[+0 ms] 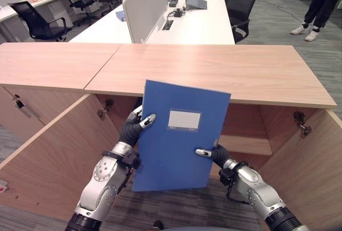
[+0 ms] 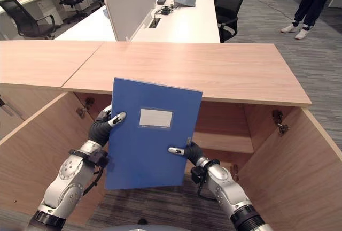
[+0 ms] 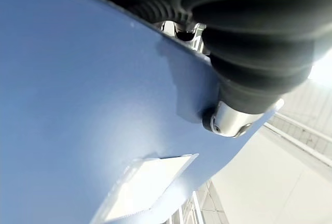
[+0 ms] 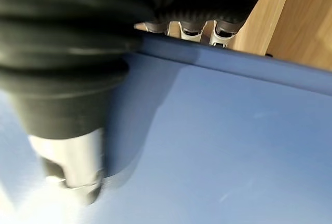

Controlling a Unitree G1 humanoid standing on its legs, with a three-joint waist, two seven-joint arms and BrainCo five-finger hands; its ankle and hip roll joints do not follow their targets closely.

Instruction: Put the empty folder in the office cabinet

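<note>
Before open cabinet (image 1: 251, 129), held folder (image 1: 179, 135)

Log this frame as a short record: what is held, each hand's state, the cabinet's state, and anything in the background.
held item: flat blue plastic folder with a white label pocket, upright in front of the open cabinet
left hand: shut on the folder's left edge
right hand: closing on its right edge, lower down
cabinet: low wooden office cabinet, both doors swung open, inner shelf visible
background: white desks, black chairs, a person's legs far right
</note>
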